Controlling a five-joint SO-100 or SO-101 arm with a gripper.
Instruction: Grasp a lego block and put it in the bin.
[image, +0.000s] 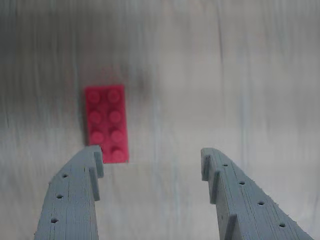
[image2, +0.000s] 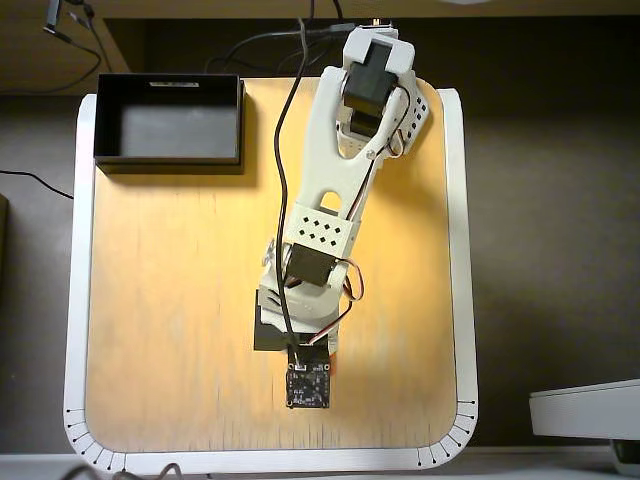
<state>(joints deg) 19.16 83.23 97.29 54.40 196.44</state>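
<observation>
The lego block (image: 106, 122) is a small red brick with two rows of studs, lying flat on the table in the wrist view. My gripper (image: 151, 159) hovers above it and stands open with nothing between its grey fingers. The brick's near end lies just past the left fingertip (image: 94, 156), off to the left of the gap. In the overhead view the arm (image2: 330, 200) reaches down over the middle of the board and hides the brick. The bin (image2: 170, 160), a shallow black open box, stands at the board's top left corner, far from the gripper.
The wooden board (image2: 150, 300) has a raised white rim (image2: 72, 300) along its left, right and bottom edges. Black cables (image2: 285, 120) run along the arm from the top edge. A white device (image2: 585, 408) sits off the board at lower right.
</observation>
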